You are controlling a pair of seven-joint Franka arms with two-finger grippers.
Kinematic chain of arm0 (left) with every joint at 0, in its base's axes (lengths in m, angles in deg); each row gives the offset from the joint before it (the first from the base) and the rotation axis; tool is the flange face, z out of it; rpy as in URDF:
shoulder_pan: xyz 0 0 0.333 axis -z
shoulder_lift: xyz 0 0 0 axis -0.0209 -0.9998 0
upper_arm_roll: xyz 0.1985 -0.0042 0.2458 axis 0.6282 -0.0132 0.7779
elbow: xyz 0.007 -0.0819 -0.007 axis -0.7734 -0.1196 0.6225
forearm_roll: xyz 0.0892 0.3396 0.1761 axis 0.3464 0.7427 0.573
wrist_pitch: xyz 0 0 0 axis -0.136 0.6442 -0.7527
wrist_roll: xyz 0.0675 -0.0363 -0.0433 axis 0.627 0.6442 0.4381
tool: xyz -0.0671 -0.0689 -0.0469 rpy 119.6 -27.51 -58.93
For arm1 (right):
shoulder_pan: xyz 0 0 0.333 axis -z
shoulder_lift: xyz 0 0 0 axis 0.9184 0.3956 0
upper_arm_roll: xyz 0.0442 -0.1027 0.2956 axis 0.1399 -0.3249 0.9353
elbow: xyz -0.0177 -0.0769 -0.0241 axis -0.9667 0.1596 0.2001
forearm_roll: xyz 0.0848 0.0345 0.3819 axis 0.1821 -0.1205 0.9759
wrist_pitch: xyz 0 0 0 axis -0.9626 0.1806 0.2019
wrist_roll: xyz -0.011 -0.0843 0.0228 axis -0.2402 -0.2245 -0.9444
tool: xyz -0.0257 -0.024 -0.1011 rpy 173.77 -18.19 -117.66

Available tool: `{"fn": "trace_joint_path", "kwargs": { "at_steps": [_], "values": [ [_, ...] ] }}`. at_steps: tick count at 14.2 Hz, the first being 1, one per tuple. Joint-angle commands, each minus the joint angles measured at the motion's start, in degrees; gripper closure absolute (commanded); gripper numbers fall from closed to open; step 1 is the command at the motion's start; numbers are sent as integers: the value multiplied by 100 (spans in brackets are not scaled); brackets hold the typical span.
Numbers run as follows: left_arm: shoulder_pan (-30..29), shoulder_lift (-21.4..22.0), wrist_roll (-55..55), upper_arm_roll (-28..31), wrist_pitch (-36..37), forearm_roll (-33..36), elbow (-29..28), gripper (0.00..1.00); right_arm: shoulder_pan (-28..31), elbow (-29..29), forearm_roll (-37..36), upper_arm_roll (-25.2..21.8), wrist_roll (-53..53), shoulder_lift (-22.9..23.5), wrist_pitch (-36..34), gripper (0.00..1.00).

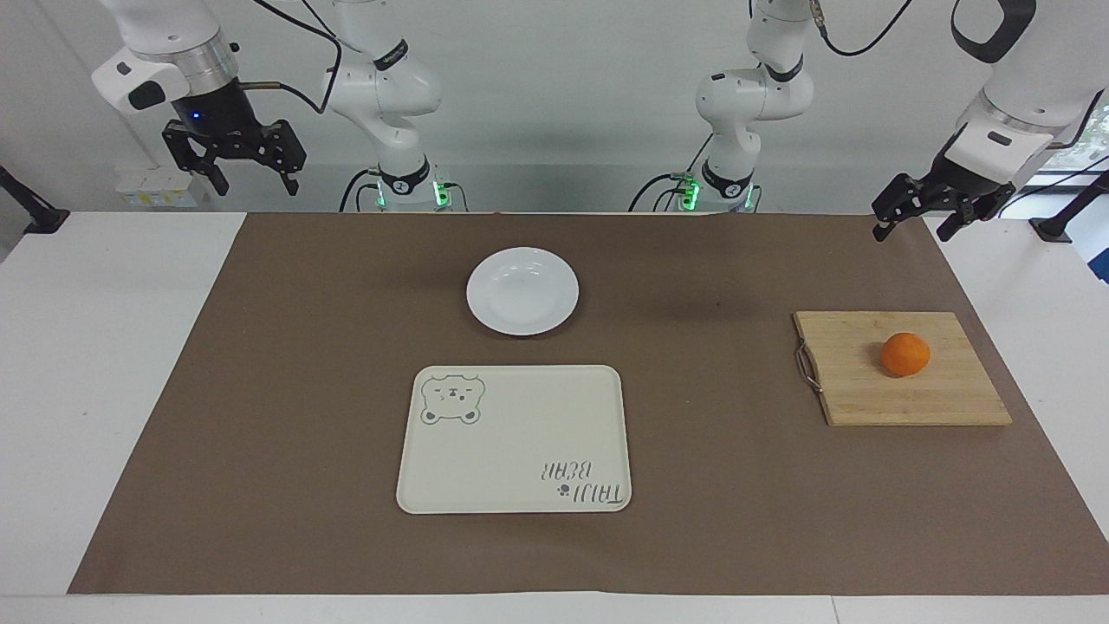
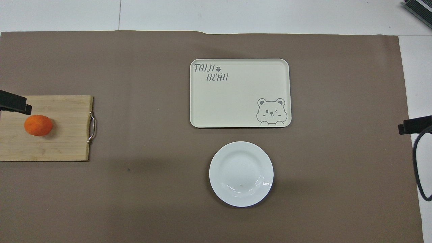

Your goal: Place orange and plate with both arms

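Both claws are parked up high with nothing in them. The left gripper (image 1: 918, 224) is hung over the mat's edge at the left arm's end of the table, jaws spread apart and empty. The right gripper (image 1: 253, 184) is held up over the right arm's end, also spread apart and empty, so neither one has been put to work yet by the looks of it.

The orange (image 1: 905, 354) is sat on the wooden cutting board (image 1: 953, 390) toward the left arm's end, untouched. The plate (image 1: 522, 291) is lying bare on the brown mat (image 1: 260, 433) in the middle, nearer to the robots than the cream tray (image 1: 511, 451) with the bear drawing, which has nothing loaded on it.

So basically nothing's been done so far, judging by how stuff is laid out. Both pickups are still left: presumably the orange is meant for the left arm and the plate for the right, with the tray likely the drop spot.
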Motion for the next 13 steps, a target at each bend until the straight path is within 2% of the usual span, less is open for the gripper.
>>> {"fn": "trace_joint_path", "kwargs": {
  "at_steps": [1,6,9,13],
  "values": [
    [30,101,1,-4,-76,82,-142,0,-2,-154,-112,17,-97,-150,11,0],
    [22,119,71,-4,3,73,-125,0,-2,-154,-112,9,-79,-141,38,0],
    [13,137,53,-4,-23,64,-81,0,7,231,-165,17,-62,174,-251,0],
    [13,137,62,-4,-14,64,-81,0,7,197,-112,17,87,158,-156,0]
  ]
}}
